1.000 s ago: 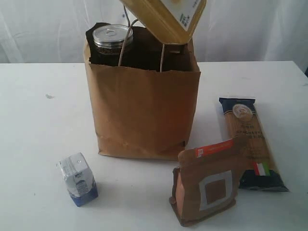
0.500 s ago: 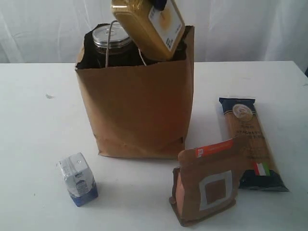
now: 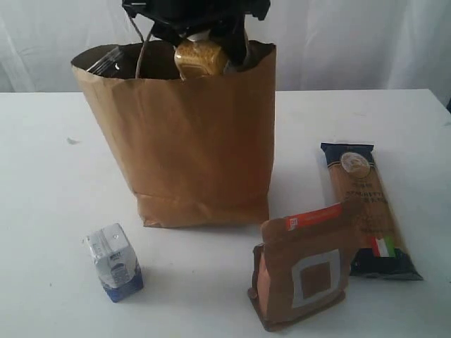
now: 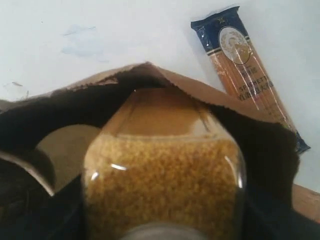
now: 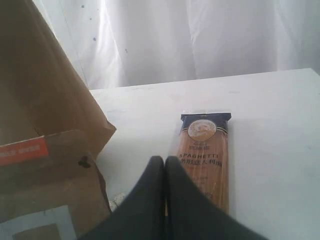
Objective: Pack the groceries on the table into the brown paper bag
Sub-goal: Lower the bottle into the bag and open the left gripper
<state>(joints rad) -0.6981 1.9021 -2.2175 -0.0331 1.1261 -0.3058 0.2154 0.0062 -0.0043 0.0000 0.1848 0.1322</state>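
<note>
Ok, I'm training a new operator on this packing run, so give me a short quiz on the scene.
1. True or false: the spaghetti packet lies flat on the table.
2. The left hand holds the yellow-grain bottle: A) resting on the table, B) at the mouth of the brown paper bag, C) over the spaghetti packet.
3. Fill in: the right hand is ____ (open or shut).
Key: 1 true; 2 B; 3 shut.
</note>
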